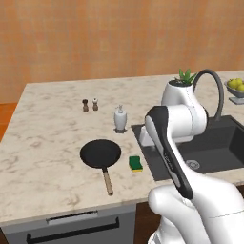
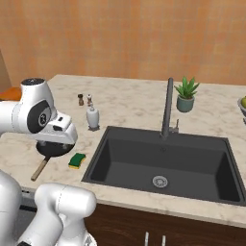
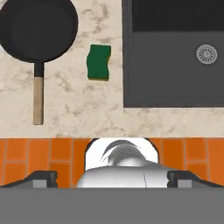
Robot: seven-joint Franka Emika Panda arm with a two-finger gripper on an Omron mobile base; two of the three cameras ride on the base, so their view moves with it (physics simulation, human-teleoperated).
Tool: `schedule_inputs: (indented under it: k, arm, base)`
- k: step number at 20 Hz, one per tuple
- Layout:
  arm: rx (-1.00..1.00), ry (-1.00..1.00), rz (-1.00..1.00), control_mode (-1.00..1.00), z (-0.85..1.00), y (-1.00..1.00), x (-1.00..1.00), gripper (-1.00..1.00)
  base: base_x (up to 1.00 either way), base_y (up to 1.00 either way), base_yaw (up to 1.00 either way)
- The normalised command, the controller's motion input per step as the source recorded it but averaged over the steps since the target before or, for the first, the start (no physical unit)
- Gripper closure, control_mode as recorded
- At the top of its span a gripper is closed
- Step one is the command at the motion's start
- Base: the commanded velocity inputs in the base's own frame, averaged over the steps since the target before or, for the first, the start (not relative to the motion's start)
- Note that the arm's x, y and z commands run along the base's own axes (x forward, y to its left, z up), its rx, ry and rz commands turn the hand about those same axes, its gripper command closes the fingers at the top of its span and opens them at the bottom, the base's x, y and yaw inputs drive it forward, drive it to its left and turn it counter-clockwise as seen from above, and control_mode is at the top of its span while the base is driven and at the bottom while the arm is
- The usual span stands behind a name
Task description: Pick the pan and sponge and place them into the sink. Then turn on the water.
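Near the front edge of the marbled beige table [image 1: 43,143], just left of the basin, lies the round black frying pan with a straight light wooden handle [image 1: 100,154]. Its long axis runs from the back of the table to the front, the handle pointing at the front edge and the bowl lying farther back. Just beside it, between pan and basin, sits the small rectangular sponge with a green top and yellow base [image 1: 136,164], apart from the pan and close to the basin's left rim; its long axis runs front to back too, roughly parallel to the handle.

Sunk into the table is the large rectangular dark grey sink [image 2: 192,166], its round metal drain nearer the back wall than the front and a dark arched faucet behind it.

In the right base view the arm's white wrist covers most of the pan, leaving only a slice of bowl and the handle. In the left base view the arm hides the sink's left part.

The gripper [image 3: 112,177] looks down from above the table's front edge; its dark tips stand wide apart with nothing between them.

Farther back stand a white soap dispenser [image 1: 120,118], two small shakers [image 1: 90,104] and a potted green plant [image 2: 185,95].
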Motion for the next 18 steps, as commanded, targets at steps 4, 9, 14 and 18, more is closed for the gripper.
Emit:
schedule_inputs:
  k: [4,9,14,18]
  arm:
    - [0.01,0.11,0.05,-1.00,-0.27,0.74,0.22,-1.00]
    - [0.00,0.05,0.03,-1.00,-0.36,0.59,0.30,-1.00]
    - [0.00,0.04,0.00,-1.00,-0.35,0.39,0.26,-1.00]
    - [0.00,0.09,0.00,-1.00,-0.48,0.41,0.22,-1.00]
  base:
    - [0.00,0.00,0.00]
    - [0.00,0.00,0.00]
    - [0.00,0.00,0.00]
    - [0.00,0.00,0.00]
